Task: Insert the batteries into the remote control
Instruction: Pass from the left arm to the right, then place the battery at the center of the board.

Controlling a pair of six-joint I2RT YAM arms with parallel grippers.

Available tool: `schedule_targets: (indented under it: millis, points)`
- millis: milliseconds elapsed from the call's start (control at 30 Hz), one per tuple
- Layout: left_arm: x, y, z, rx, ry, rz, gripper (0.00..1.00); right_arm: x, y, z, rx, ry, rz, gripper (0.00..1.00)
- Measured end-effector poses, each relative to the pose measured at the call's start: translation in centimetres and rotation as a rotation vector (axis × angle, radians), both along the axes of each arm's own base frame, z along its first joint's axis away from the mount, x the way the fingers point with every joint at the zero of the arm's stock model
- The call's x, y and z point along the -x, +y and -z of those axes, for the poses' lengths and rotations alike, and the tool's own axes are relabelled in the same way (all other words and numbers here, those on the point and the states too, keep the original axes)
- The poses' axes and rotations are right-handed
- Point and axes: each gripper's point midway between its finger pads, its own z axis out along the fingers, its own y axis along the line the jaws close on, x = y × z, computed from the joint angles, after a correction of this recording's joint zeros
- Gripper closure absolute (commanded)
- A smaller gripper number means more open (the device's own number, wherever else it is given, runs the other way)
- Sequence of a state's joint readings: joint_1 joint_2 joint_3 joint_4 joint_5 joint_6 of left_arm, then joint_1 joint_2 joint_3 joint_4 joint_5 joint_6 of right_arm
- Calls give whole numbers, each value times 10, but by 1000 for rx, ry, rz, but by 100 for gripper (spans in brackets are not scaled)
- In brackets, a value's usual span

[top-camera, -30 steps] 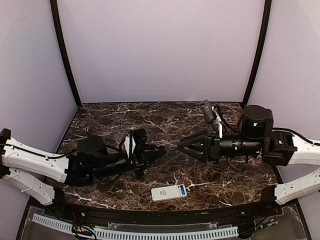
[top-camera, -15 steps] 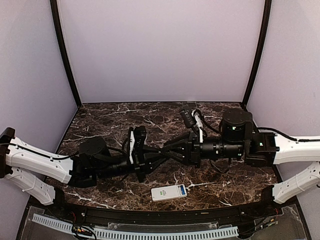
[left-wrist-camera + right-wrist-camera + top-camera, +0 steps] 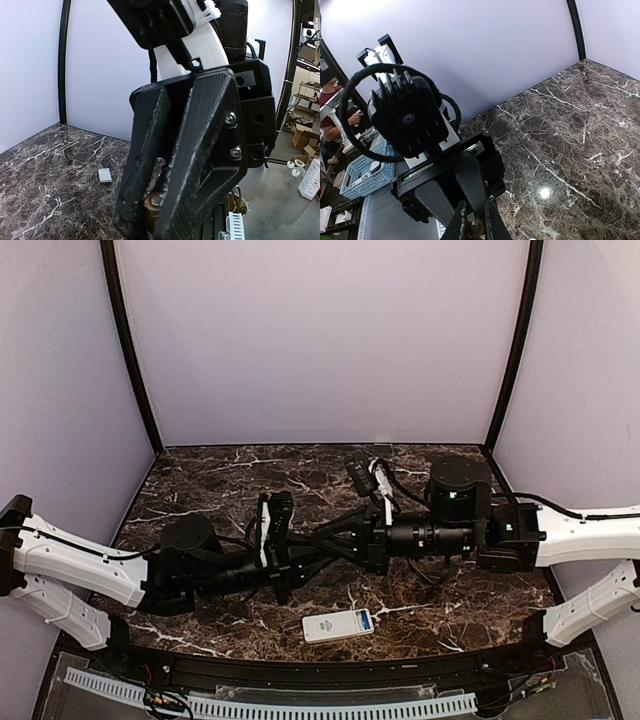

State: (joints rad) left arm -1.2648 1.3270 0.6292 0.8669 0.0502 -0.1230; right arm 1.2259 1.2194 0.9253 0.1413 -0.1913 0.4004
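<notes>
Two tools meet tip to tip above the middle of the worktop (image 3: 200,480), apparently to hand a battery (image 3: 152,202) across so it can be re-gripped for loading. The left tool (image 3: 474,220) is pinched almost shut on this small brass-ended cell, while the right tool (image 3: 150,212) has its jaws narrow around the same cell, though I cannot tell whether it grips. The remote (image 3: 338,624) lies flat by the near edge, right of centre, untouched.

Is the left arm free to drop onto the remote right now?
Probably not yet. The remote lies uncovered, but the left gripper is shut and meets the right gripper tip to tip in mid-air. It would likely have to back off first.
</notes>
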Motion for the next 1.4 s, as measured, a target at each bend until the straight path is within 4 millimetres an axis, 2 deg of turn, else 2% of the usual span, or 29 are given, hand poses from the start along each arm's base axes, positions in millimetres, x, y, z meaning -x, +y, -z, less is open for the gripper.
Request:
schedule_targets:
  millis: [33, 367, 400, 433, 467, 533, 633, 833, 967, 1033, 1133, 1200, 1267, 1400]
  points:
    - [-1, 1, 1, 0, 9, -1, 100, -1, 1, 1, 3, -6, 3, 100]
    - [-2, 3, 8, -1, 48, 8, 98, -4, 2, 7, 31, -9, 10, 100]
    - [-3, 3, 9, -1, 49, 6, 84, -4, 2, 7, 32, -8, 10, 100]
    - [-3, 4, 9, -1, 49, 7, 75, -4, 2, 7, 33, -5, 11, 100]
    - [-3, 4, 9, -1, 48, 8, 60, -4, 2, 7, 34, -4, 14, 100]
    - [-3, 4, 7, 4, 42, 7, 48, -6, 0, 8, 48, 8, 32, 100]
    - [-4, 4, 8, -1, 31, 3, 39, -12, -5, 8, 76, 24, 71, 100]
    - [-5, 9, 13, -20, 14, -10, 36, -24, -21, 3, 96, 82, 138, 100]
    - [-9, 11, 17, -29, 18, -27, 24, -39, -34, 16, 163, 148, 205, 100]
    - [-12, 15, 22, -51, 13, -47, 22, -51, -47, 23, 222, 194, 268, 100]
    - [-22, 25, 30, -111, 5, -111, 21, -73, -77, 37, 327, 266, 383, 100]
    - [-32, 37, 32, -152, 1, -176, 21, -83, -102, 59, 426, 326, 466, 100]
    - [-43, 50, 36, -192, 3, -244, 21, -86, -122, 90, 543, 390, 524, 100]
    - [-57, 68, 45, -245, 14, -331, 20, -70, -143, 166, 792, 526, 527, 100]
